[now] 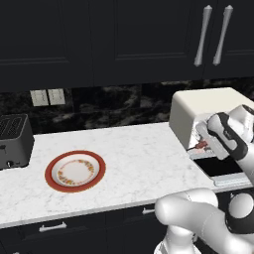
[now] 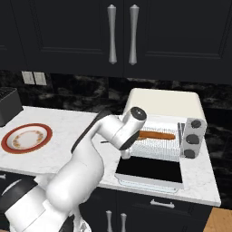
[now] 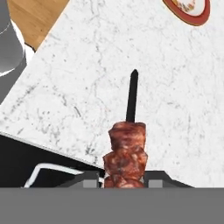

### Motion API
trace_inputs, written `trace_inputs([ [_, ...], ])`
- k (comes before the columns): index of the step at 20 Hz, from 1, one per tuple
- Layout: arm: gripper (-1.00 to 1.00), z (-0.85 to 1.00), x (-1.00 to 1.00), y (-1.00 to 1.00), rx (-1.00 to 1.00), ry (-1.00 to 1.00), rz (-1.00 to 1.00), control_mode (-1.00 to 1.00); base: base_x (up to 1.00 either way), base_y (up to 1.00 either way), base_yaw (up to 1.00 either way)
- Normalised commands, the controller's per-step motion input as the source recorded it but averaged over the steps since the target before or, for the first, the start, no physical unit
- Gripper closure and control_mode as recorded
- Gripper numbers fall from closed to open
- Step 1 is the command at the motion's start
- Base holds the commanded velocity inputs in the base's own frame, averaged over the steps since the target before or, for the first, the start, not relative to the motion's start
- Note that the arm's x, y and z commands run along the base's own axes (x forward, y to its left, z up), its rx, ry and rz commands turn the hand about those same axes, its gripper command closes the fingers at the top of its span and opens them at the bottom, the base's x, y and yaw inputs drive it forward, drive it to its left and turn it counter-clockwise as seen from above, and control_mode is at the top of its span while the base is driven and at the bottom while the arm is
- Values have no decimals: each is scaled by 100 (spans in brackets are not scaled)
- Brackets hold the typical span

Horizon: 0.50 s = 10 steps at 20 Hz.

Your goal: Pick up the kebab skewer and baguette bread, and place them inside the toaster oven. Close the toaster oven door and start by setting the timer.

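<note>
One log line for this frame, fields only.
gripper: shut on kebab skewer | baguette: on rack in toaster oven | door: open | plate: on counter

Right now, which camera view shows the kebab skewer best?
The hand view: the kebab skewer stands close up between the gripper fingertips, meat chunks and dark tip clear over the counter. The left base view shows a small reddish bit beside the hand at the toaster oven. In the right base view the arm hides it.

no readable text or labels anywhere
</note>
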Motion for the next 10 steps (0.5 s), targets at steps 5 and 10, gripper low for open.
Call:
trace_inputs([
  [5,100,0,30,-56,5,0,6,-100,0,0,0],
  [10,100,0,-20,-53,1,0,3,-100,0,0,0],
])
